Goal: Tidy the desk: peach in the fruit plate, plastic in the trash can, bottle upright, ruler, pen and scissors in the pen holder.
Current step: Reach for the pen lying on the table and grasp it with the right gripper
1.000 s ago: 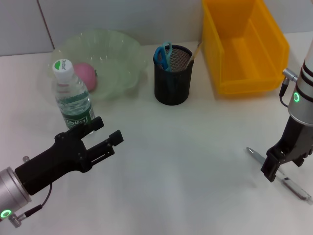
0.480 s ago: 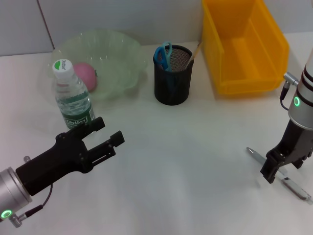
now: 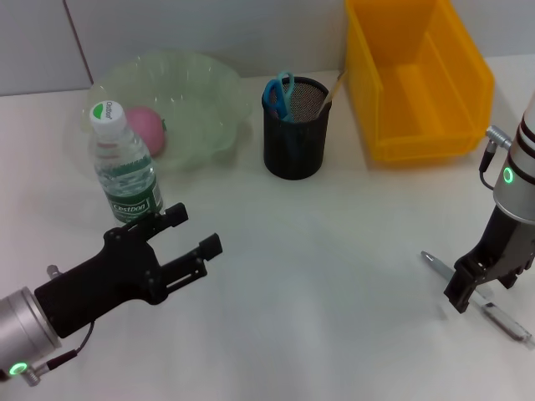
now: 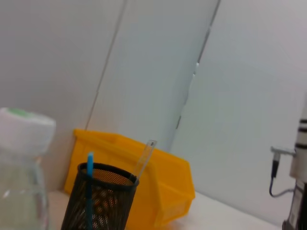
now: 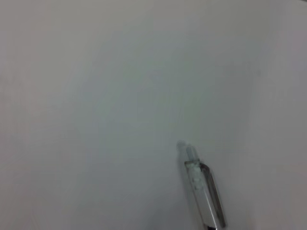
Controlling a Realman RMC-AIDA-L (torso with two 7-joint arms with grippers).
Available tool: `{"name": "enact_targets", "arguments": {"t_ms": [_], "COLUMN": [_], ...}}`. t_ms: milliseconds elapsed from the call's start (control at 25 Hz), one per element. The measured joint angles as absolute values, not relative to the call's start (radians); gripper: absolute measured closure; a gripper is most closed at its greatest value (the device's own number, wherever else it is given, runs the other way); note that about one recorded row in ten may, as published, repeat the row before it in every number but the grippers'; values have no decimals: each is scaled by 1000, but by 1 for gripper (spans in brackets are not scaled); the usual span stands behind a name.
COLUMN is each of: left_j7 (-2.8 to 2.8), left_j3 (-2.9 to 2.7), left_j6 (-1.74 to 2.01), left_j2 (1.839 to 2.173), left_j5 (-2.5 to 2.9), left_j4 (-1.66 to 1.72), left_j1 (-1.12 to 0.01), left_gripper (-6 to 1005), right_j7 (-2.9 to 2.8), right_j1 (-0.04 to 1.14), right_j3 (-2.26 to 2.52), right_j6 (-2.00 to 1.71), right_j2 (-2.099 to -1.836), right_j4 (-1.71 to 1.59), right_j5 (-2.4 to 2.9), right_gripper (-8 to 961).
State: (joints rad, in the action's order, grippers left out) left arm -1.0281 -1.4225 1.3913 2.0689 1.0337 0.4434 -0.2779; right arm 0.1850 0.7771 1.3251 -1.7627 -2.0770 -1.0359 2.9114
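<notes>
We see the pen (image 3: 476, 297) lying flat on the table (image 3: 334, 276) at the right, its long axis running diagonally, one end toward the table's middle, the other toward the near right edge. Our right gripper (image 3: 462, 296) stands over its middle; its fingers are apart. Our left gripper (image 3: 194, 236), fingers apart and holding nothing, has slid slightly toward the near edge and right since the earlier frame, just beside the upright bottle (image 3: 124, 164). The peach (image 3: 147, 129) sits in the fruit plate (image 3: 196, 100); scissors (image 3: 277, 93) stand in the pen holder (image 3: 294, 134). Bare table stretches between both arms; the yellow bin (image 3: 418, 83) stands behind.
</notes>
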Motion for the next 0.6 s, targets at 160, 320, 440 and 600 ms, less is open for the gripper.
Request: {"name": "enact_targets", "arguments": {"t_ms": [160,320,440,600], "left_j7": [-974,-975,-991,-997], "left_j3": [-1436,-1456,-1451,-1450], "left_j6": [1391,1381,1359,1347], "left_j2": [2070,2062,2061,2061], "left_j5": [1036,1129,1158,1164], "left_j4": [444,505,545,557], "left_j1": [-278,-269,-253,-243], "left_gripper": [215,215,214,214], "right_j7": [182,180,176,176], "right_j1": [776,776,776,760], "right_j3": [1324,1324,1324,1330], "right_j6": [-1756,-1753,-1753,-1749], "right_j2": [-2077,-2077,-2077,-2081], "right_j4": [-1032,-1028,-1028,-1046], "right_j5": [2911,2908,2907,2907], "right_gripper": [157,157,157,158]}}
